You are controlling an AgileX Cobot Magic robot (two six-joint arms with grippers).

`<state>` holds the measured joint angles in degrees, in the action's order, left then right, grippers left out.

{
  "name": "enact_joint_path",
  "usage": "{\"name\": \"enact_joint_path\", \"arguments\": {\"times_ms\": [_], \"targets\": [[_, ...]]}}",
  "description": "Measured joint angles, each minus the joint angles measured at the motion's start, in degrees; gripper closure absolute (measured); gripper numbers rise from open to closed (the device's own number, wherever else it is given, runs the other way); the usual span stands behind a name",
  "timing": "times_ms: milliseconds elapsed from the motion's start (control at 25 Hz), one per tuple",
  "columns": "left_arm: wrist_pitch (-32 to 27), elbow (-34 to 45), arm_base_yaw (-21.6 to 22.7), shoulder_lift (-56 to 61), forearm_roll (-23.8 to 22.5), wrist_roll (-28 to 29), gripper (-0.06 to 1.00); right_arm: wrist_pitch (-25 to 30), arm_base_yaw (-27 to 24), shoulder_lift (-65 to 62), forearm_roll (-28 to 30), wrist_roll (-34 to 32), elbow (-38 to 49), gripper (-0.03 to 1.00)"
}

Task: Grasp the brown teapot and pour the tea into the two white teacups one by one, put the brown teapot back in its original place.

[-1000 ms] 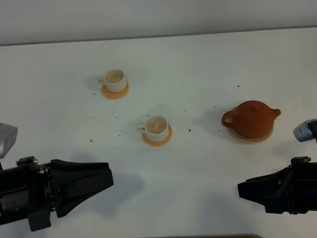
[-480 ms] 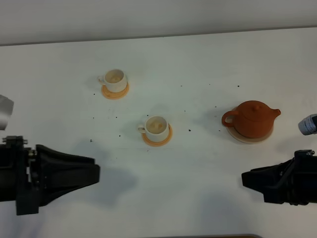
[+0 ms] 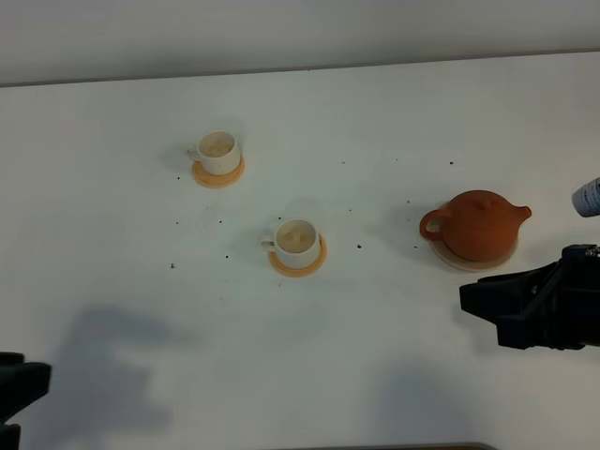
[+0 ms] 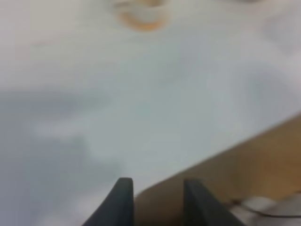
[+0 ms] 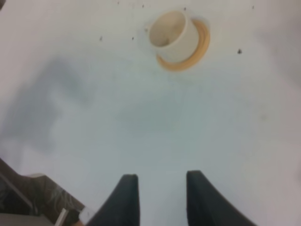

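Note:
The brown teapot point(image 3: 476, 225) sits upright on its pale beige coaster point(image 3: 448, 257) at the right of the table, lid on, handle pointing left. Two white teacups stand on orange coasters: one far left point(image 3: 218, 150), one near the middle point(image 3: 297, 239), the latter also in the right wrist view point(image 5: 169, 34). My right gripper point(image 3: 472, 300) point(image 5: 160, 193) hovers just in front of the teapot, open and empty, not touching it. Only a dark corner of my left arm point(image 3: 14, 392) shows at the bottom left. My left gripper point(image 4: 155, 197) is open and empty over the table's edge.
Small dark specks are scattered over the white table point(image 3: 375, 112). A white cylinder with a blue band point(image 3: 587, 197) pokes in at the right edge. In the left wrist view a brown surface point(image 4: 263, 155) lies beyond the table's edge, and a blurred orange coaster point(image 4: 141, 21) shows.
My left arm has pulled back to the lower left, almost out of the high view. My right gripper has shifted slightly toward the far side, closer to the teapot. Teapot and cups have not moved.

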<state>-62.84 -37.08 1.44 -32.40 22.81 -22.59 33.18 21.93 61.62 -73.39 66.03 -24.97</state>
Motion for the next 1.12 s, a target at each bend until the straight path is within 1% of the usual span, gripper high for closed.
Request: {"name": "enact_joint_path", "arguments": {"times_ms": [80,200,400,560,680,840,920,1120], "targets": [[-0.30,0.00,0.00,2.72,-4.43,3.41,0.68,-0.12,0.00,0.00,0.05,0.00,-0.20,0.73],[-0.84,1.46,0.00,6.47,-8.04,6.12,0.68,-0.17,0.00,0.00,0.40,0.00,-0.31,0.73],[-0.58,6.88,0.00,11.67,-8.83,6.97,0.68,-0.17,0.00,0.00,0.78,0.00,-0.31,0.73],[0.36,7.33,0.00,14.46,-10.59,9.05,0.68,-0.17,0.00,0.00,0.85,0.00,-0.31,0.73],[0.75,7.50,0.00,16.09,-14.43,12.18,0.70,-0.17,0.00,0.00,1.02,0.00,-0.31,0.73],[0.88,7.62,0.00,17.13,-20.35,19.42,0.70,-0.17,0.00,0.00,1.02,0.00,-0.31,0.73],[0.88,7.63,0.00,17.20,-21.85,21.71,0.70,-0.17,0.00,0.00,1.06,0.00,-0.31,0.73],[0.88,7.68,0.00,17.24,-21.89,22.15,0.70,-0.17,0.00,0.00,1.06,0.05,-0.31,0.73]]}}
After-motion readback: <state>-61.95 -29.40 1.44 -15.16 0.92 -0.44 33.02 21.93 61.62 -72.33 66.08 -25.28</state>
